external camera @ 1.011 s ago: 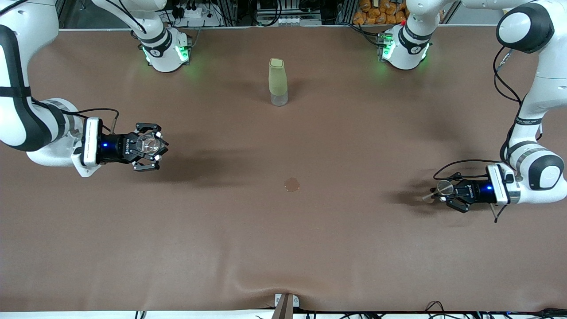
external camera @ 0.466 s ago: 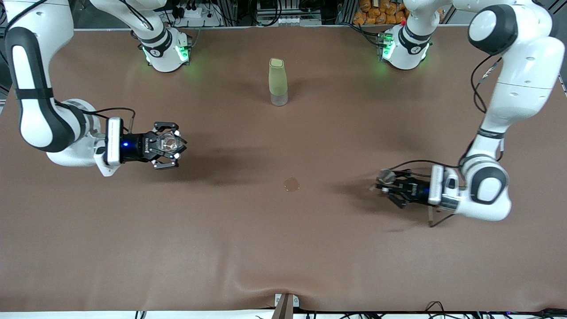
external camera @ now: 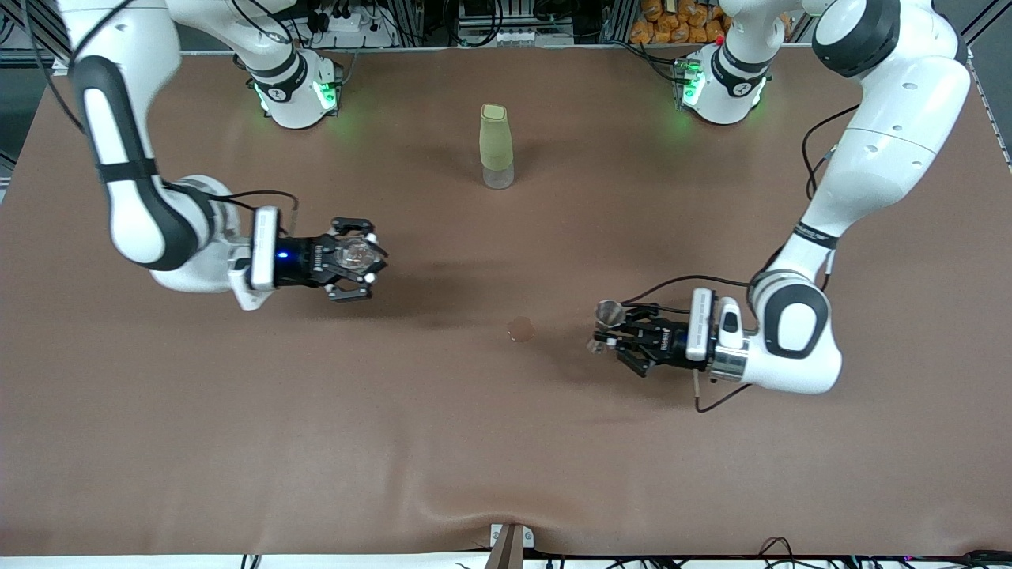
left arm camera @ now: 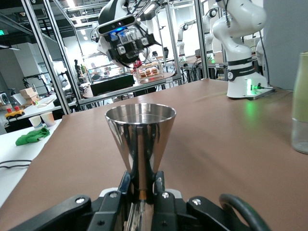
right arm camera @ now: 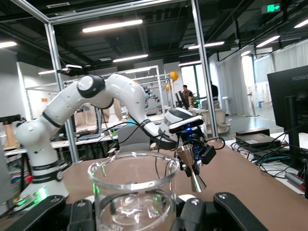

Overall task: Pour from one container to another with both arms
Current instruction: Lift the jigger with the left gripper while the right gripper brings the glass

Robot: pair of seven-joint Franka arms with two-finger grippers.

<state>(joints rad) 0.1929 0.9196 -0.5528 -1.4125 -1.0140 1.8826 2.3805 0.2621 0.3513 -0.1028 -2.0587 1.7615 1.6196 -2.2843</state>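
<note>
Both arms close on the middle of the table: over the past second I have brought the right gripper (external camera: pixel 353 259) and the left gripper (external camera: pixel 615 332) inward from their ends, and the gap between them has narrowed by about half. The right gripper's fingers are clamped around the clear glass tumbler (external camera: pixel 353 254), held upright above the brown table cover (external camera: pixel 506 442); in the right wrist view the tumbler (right arm camera: pixel 133 192) stands mouth up. The left gripper pinches the steel jigger (external camera: pixel 607 314) at its narrow waist, and in the left wrist view the jigger (left arm camera: pixel 140 139) stands upright with its upper cone open and, as far as I can see, empty. It hangs over the table just toward the left arm's end from a small round mark (external camera: pixel 520 329) on the cover. The green bottle (external camera: pixel 496 147) has not moved, upright between the two bases. The vessels are well apart, so I judge the approach unfinished: tumbler must meet jigger before any tilt, and the jigger's small mouth leaves little margin.
</note>
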